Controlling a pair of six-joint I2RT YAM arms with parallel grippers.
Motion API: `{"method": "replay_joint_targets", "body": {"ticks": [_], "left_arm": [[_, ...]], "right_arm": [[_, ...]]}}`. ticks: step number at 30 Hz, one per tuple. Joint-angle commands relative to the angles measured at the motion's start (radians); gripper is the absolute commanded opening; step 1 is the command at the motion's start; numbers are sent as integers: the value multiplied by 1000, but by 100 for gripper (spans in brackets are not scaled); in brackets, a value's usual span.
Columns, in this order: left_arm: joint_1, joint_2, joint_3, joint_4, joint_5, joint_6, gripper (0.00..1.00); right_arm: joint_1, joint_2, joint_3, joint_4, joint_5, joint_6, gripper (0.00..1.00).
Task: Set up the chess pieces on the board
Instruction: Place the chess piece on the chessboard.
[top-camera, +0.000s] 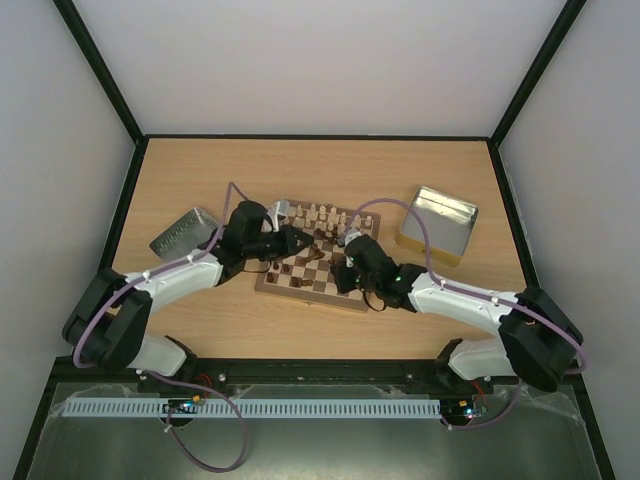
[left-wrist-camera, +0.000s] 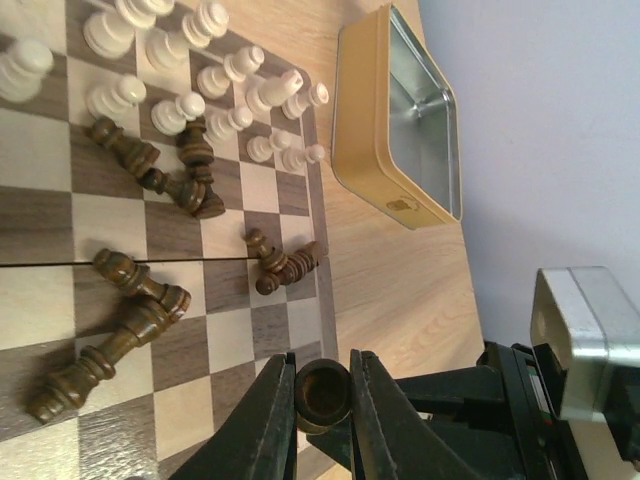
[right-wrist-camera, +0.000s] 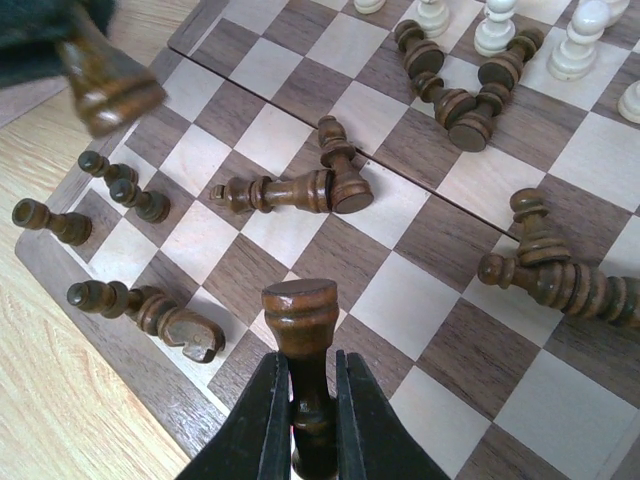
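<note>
Both left fingers (left-wrist-camera: 262, 432) and right fingers (right-wrist-camera: 266, 425) pinch dark pieces (right-wrist-camera: 300, 322).

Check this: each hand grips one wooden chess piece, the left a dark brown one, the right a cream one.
Wrong on one point: the right hand grips a dark brown turned wooden chess piece, not a cream one; the right wrist view shows it. The left hand does grip a second dark brown wooden piece.
</note>
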Motion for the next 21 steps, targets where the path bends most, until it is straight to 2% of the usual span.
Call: {"method": "replay_joint_targets", "body": {"ticks": [1, 6, 11, 21], "left_arm": [[-1, -79, 25, -87, -112, 79, 8], [-2, -197, 11, -238, -254, 165, 8], [-5, -334, -1, -372, -396, 245, 8], [-5, -520, -35, -481, -552, 324, 9]], "right_arm": [[6, 33, 1, 17, 35, 86, 2], [4, 102, 48, -79, 21, 228, 2], [-9, 145, 91, -222, -83, 332, 2], [-86, 144, 112, -426, -270, 429, 2]]}}
